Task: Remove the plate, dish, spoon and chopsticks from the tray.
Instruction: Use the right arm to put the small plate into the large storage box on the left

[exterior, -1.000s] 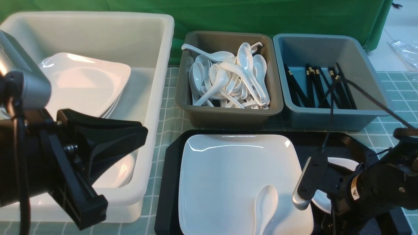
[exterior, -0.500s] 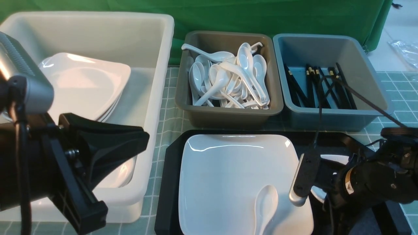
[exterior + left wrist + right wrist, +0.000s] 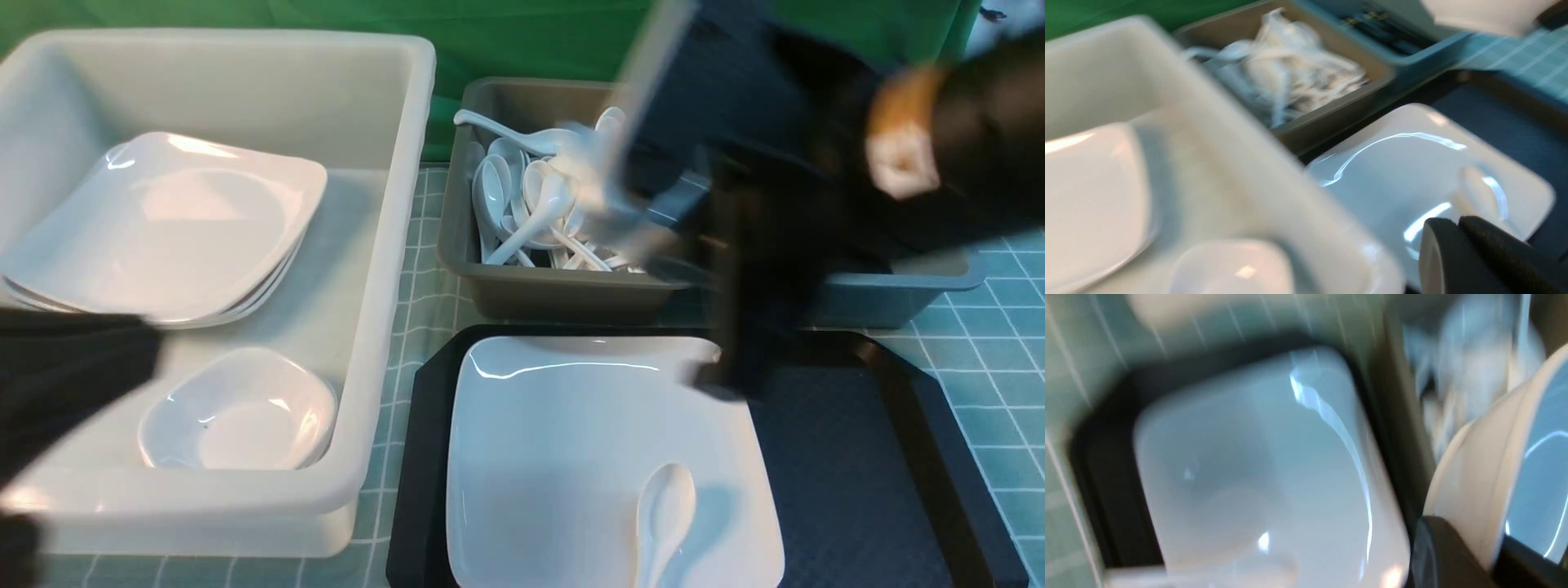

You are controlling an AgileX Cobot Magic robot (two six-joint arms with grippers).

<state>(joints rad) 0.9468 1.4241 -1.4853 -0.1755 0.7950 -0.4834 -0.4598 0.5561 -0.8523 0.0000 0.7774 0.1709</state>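
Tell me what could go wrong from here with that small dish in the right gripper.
The right gripper seems to pinch the dish by its rim only, and it shows blurred above the grey tub of spoons. The glossy rim might slip and the dish could drop there. The spoon lies loose on the plate, so lifting the plate first could tip it off.

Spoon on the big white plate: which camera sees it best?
The front view: the spoon lies sharp and uncovered on the plate. The left wrist view shows it blurred, just beyond the tip of the left claw. The right wrist view is too smeared to pick it out for sure.
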